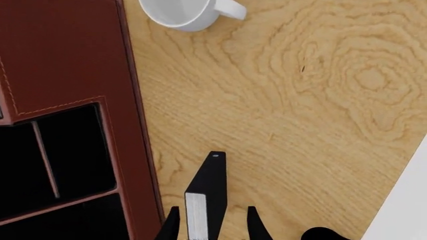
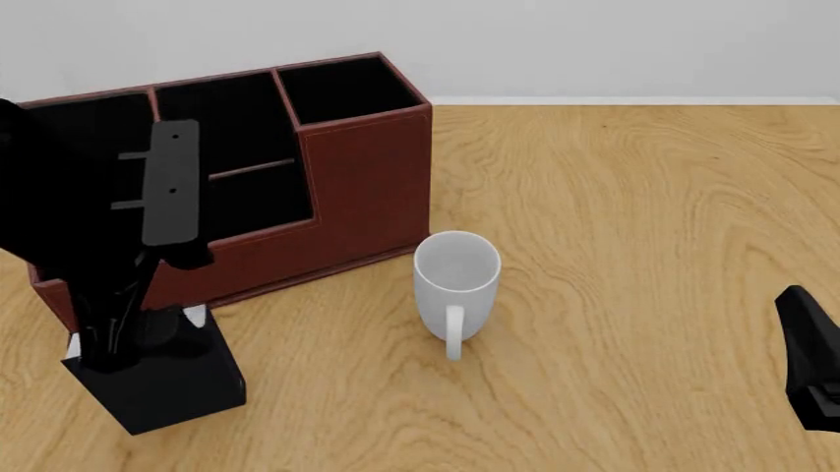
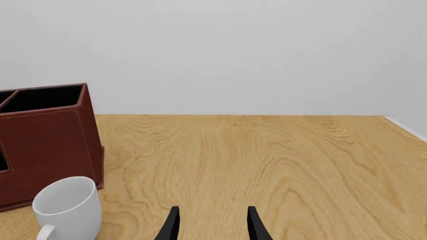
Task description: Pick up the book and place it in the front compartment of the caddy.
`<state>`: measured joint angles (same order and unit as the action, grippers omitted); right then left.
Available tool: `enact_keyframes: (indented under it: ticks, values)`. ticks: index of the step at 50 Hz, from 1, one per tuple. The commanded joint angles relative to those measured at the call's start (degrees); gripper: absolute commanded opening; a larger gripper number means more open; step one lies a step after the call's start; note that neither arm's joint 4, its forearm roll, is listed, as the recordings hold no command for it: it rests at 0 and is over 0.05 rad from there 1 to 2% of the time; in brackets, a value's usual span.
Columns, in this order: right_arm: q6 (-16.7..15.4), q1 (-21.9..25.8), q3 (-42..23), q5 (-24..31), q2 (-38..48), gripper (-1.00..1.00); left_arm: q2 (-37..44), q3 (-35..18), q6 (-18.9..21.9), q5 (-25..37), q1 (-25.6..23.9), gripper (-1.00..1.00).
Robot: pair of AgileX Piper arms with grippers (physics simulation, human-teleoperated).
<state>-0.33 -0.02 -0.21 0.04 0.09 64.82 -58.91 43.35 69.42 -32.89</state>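
Note:
The black book (image 2: pixel 171 388) stands upright on the table at the front left, just in front of the reddish-brown caddy (image 2: pixel 368 187). In the left wrist view its white page edges and black cover (image 1: pixel 208 192) sit between my fingers. My left gripper (image 1: pixel 213 210) is open and straddles the book's top, with a gap on one side; in the front view it (image 2: pixel 132 339) comes down onto the book. The caddy's black-lined compartments (image 1: pixel 67 150) lie right beside the book. My right gripper (image 3: pixel 212 225) is open and empty, low at the front right (image 2: pixel 811 359).
A white mug (image 2: pixel 457 280) stands upright in front of the caddy's right corner, also in the left wrist view (image 1: pixel 180 12) and the right wrist view (image 3: pixel 67 207). The caddy's tall wall (image 3: pixel 47 145) shows there too. A pale wall (image 2: pixel 591 49) bounds the table's far edge.

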Motion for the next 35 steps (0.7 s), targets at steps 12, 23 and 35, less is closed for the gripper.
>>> enact_keyframes:
  ticks: [12,23,35]
  values:
    - [-0.01,-0.05,0.0,0.0,-0.01,1.0,-1.08,9.14,7.07,-2.46,9.07,1.0]
    - [-0.01,-0.05,0.0,-0.05,0.05,1.0,-0.93,9.78,11.1,-3.08,13.83,1.0]
    - [0.0,-0.06,0.01,-0.06,0.04,1.0,-1.75,10.89,16.74,-3.79,19.98,1.0]
